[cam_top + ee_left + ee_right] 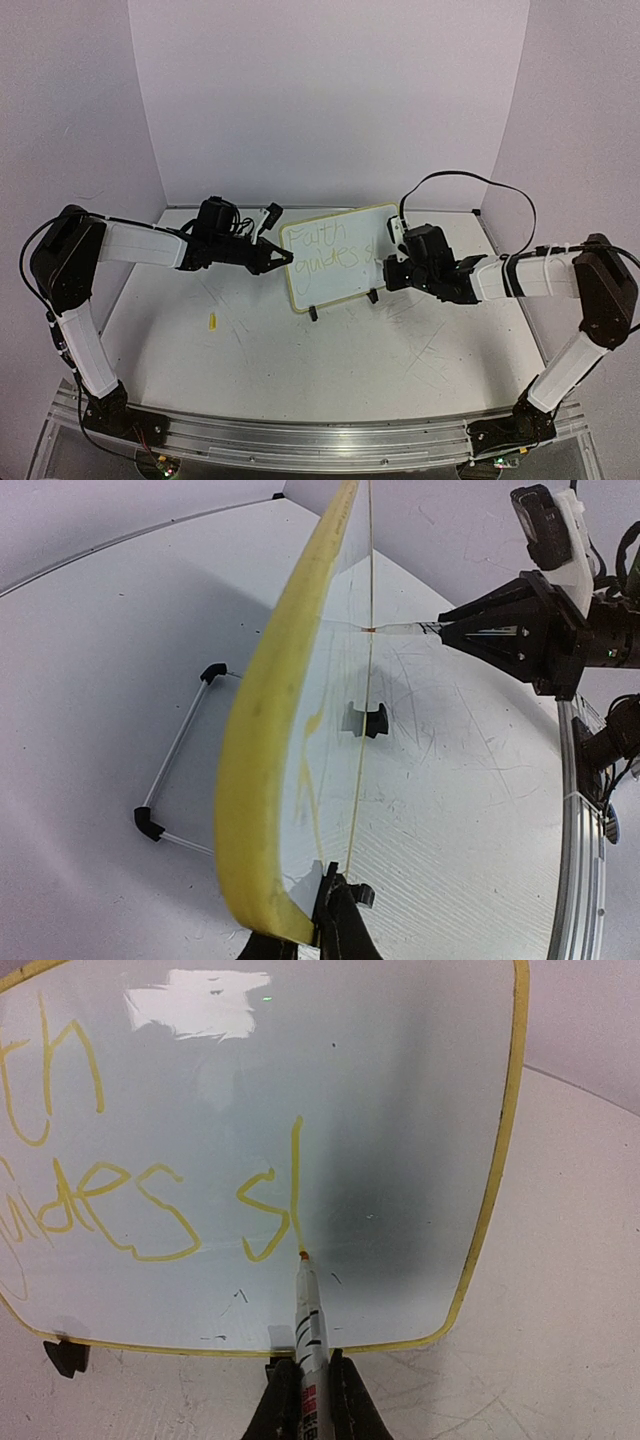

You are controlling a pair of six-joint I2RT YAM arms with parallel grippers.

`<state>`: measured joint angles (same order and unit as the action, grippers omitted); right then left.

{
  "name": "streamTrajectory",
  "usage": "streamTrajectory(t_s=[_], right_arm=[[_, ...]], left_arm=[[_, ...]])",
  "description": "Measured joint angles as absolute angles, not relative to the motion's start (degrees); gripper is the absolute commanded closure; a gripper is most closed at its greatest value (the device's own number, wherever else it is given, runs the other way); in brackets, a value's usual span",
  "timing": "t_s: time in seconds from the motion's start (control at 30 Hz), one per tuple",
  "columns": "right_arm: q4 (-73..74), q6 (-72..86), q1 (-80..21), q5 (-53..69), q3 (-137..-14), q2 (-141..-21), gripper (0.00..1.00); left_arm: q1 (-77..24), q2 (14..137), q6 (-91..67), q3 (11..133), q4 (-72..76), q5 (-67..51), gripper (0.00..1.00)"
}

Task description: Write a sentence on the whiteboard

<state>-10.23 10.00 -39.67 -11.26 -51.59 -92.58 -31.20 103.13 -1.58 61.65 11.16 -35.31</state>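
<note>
Your right fingers pinch the marker, tip on the whiteboard mid-word; your left fingers clamp its edge so writing pressure cannot tip it.

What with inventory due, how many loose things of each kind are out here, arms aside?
Whiteboard: 1
Marker: 1
Small yellow piece: 1
Total: 3
</note>
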Motion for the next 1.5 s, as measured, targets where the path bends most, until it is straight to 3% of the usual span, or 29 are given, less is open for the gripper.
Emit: streamTrajectory(t_s=[0.6, 0.93, 1.5], right_arm=[[-9.17, 8.34, -39.86, -13.96, -52.80, -92.44, 1.00], [-13.83, 7.75, -39.77, -10.51, -52.95, -82.07, 1.00], [-11.07, 7.53, -39.77, -9.07, -53.14, -90.04, 1.00]], left_arm=[[-31.20, 103.13, -1.72, 61.76, 10.94, -35.29, 1.00], [-31.20, 103.13, -1.41, 61.82, 10.94, -35.41, 1.00], [-31.20, 103.13, -1.39, 61.82, 10.94, -35.44, 1.00]])
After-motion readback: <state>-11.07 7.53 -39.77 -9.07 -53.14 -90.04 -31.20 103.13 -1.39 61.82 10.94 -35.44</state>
